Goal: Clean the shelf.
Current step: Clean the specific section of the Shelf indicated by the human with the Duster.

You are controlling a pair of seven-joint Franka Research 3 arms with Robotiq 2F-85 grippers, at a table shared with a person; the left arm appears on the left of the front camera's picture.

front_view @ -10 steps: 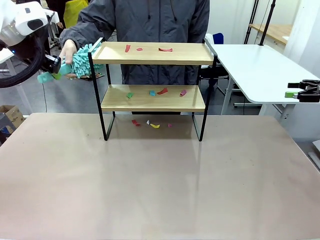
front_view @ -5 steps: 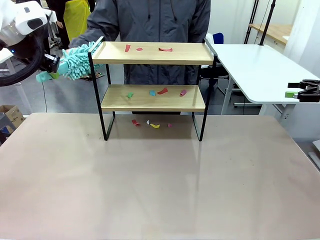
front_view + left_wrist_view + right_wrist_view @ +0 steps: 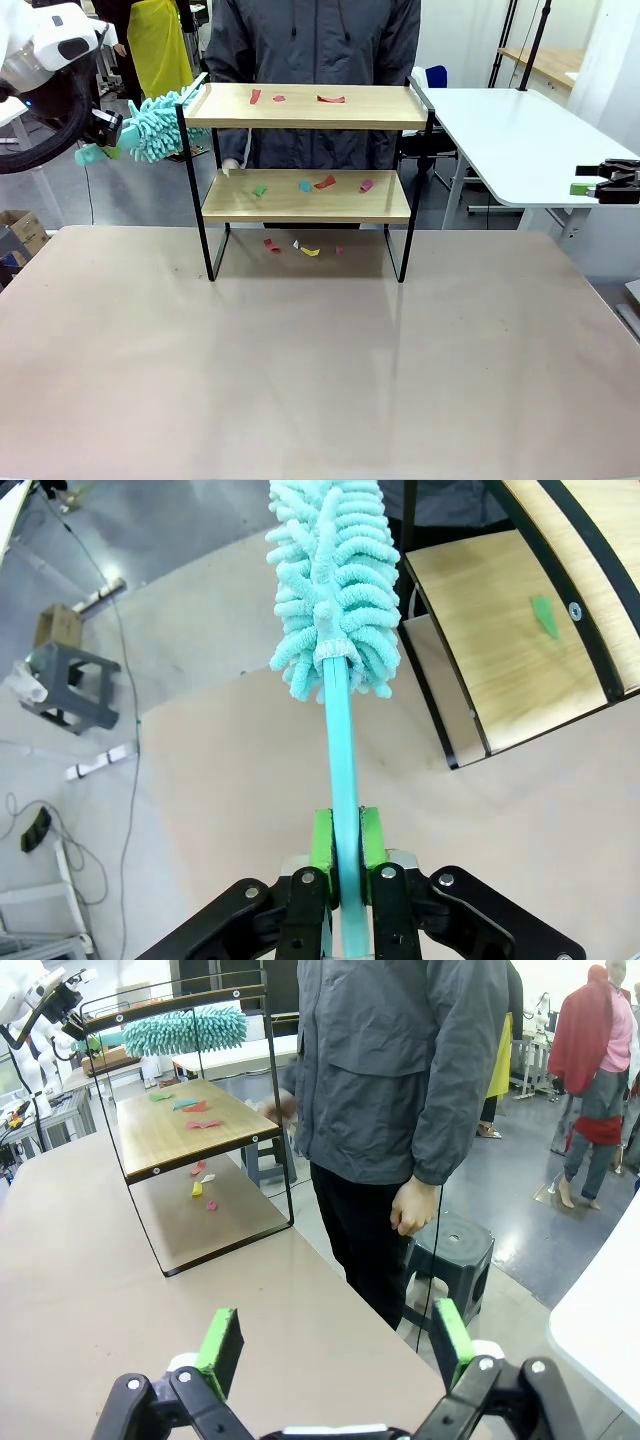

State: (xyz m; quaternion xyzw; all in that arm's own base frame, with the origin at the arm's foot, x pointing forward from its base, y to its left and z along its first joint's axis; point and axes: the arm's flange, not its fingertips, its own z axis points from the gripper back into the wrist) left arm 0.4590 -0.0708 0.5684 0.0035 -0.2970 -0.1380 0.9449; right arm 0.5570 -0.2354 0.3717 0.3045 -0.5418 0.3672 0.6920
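Note:
The shelf stands at the table's far side, with small coloured paper scraps on both wooden boards and on the table under it. My left gripper is shut on the handle of a teal fluffy duster, whose head hangs just left of the top board's end. In the left wrist view the green pads clamp the handle, and the duster head points past the shelf's lower board. My right gripper is open far to the right, its fingers wide apart with nothing between them.
A person in a grey jacket stands right behind the shelf, one hand low behind the left post. A second white table stands at the right. The near half of my table is bare.
The person's hand, which held the duster head a second ago, has let go and drawn back behind the shelf. The duster stays in my left gripper. The right arm has not moved.

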